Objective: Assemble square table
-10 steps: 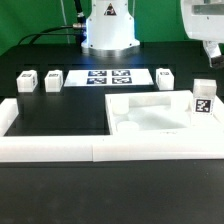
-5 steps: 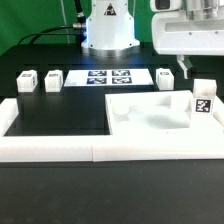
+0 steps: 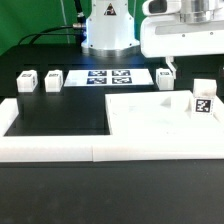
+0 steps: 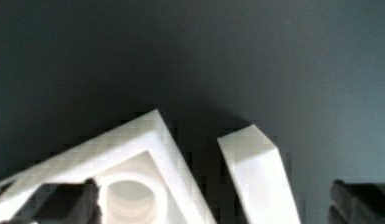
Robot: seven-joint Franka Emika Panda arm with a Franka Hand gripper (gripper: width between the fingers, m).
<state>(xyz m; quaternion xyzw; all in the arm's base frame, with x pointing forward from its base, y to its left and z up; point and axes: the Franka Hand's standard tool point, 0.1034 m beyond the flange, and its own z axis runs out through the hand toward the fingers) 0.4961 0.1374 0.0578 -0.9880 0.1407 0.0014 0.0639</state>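
Note:
The white square tabletop (image 3: 150, 118) lies inside the front right corner of the low border wall. One tagged leg post (image 3: 203, 102) stands at its right edge. Two leg posts (image 3: 27, 80) (image 3: 53, 79) stand at the back left, and another (image 3: 165, 78) at the back, just behind the tabletop. My gripper (image 3: 172, 67) hangs to the right of that back leg, open and empty. In the wrist view the gripper (image 4: 215, 205) is open, with dark fingers (image 4: 64, 200) either side of a tabletop corner and its round hole (image 4: 132, 195).
The marker board (image 3: 105, 77) lies flat at the back centre, in front of the robot base (image 3: 108, 35). The long low white border wall (image 3: 50, 148) runs along the front and the left side. A narrow white bar (image 4: 260, 165) lies beside the tabletop corner.
My gripper has moved from the exterior view's far right toward the left, to a spot right of the back leg post. No part has moved.

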